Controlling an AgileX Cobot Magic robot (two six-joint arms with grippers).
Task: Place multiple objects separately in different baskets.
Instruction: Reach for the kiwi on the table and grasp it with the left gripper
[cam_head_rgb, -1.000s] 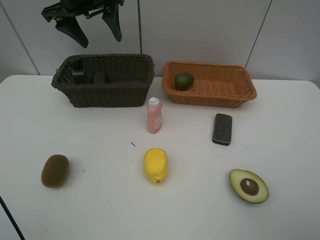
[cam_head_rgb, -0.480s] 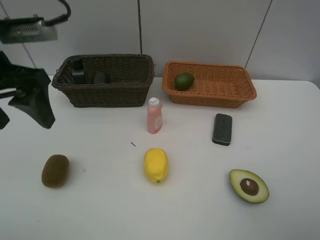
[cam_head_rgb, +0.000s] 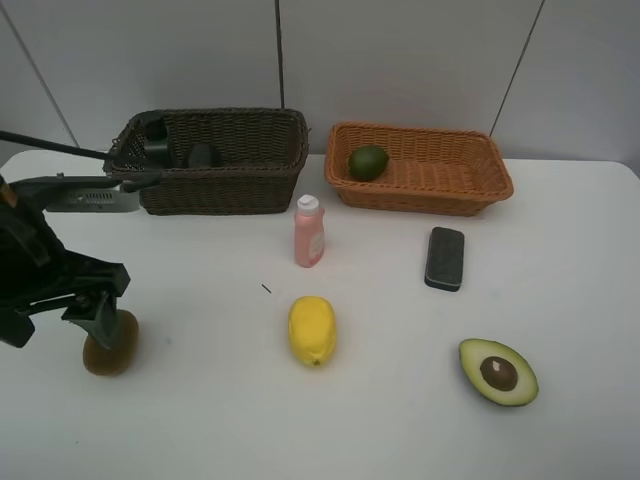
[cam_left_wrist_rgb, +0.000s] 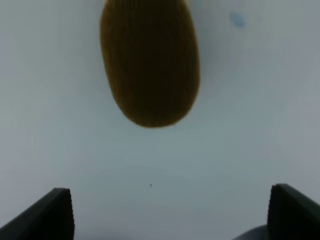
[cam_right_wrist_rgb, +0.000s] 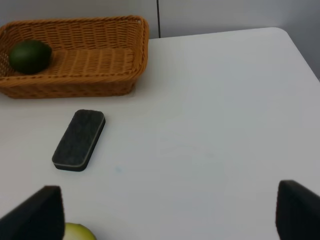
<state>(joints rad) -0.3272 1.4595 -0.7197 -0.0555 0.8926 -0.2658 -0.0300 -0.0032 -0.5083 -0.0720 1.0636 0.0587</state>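
The kiwi (cam_head_rgb: 104, 357) lies on the counter (cam_head_rgb: 200, 420) just ahead of the left jaws, which stand released. The right jaws are likewise released and empty. We judge the kiwi light, firm, fuzzy and prone to rolling, so grip across its narrow middle.

Count:
- Two baskets: dark basket (cam_head_rgb: 215, 190) and orange basket (cam_head_rgb: 430, 200).
- One lime (cam_head_rgb: 368, 162), inside the orange basket.
- One each on the counter: lemon (cam_head_rgb: 312, 330), pink bottle (cam_head_rgb: 309, 235), eraser (cam_head_rgb: 445, 258), avocado half (cam_head_rgb: 498, 372).

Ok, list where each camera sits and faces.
Exterior high: mounted high at the table's near side, looking down toward the wall; shows the left gripper at the kiwi.
Left wrist: on the left arm, looking down at the kiwi; left fingertips show.
Right wrist: on the right arm, looking across the table at the eraser and orange basket; right fingertips show.
Shared: exterior and left wrist both show the kiwi; exterior and right wrist, the eraser.
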